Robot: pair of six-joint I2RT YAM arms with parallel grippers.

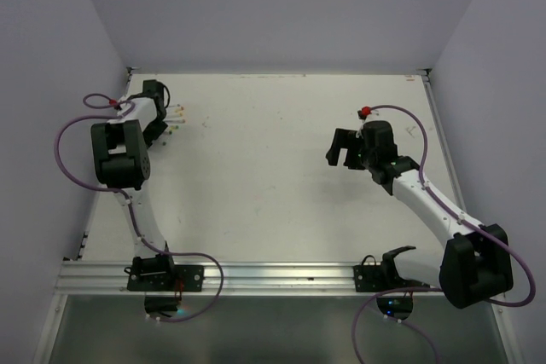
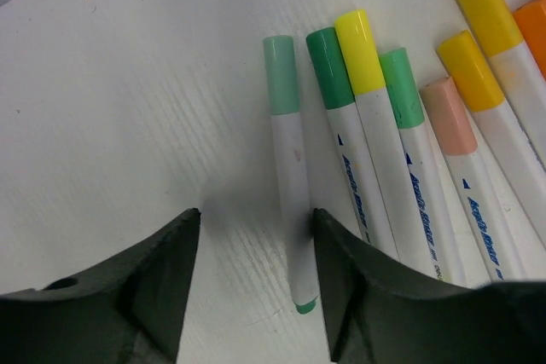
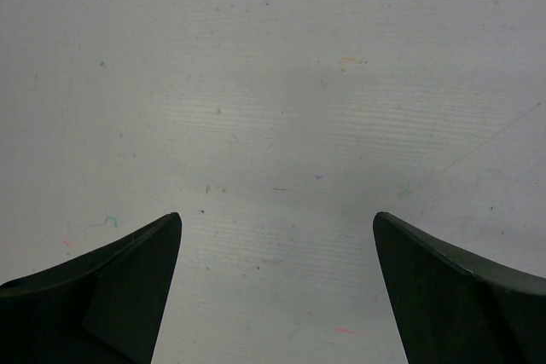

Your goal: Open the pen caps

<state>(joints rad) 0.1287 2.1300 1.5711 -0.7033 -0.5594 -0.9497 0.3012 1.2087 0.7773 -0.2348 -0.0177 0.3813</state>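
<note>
well, pens (image 2: 368,178) on marked table (image 1: 281,176), lilac walls (image 1: 281,6).

Pens (image 2: 388,185) run under left hand (image 2: 254,228), off frame; overhead, pen caps (image 1: 180,112) indistinct.

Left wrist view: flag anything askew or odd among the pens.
The pale mint-capped pen lies apart from the row of pens, which sit side by side. It is angled differently from them, and its tail lies beside one finger of the open left pincer. All caps in view are on. Nothing looks damaged or spilled.
</note>
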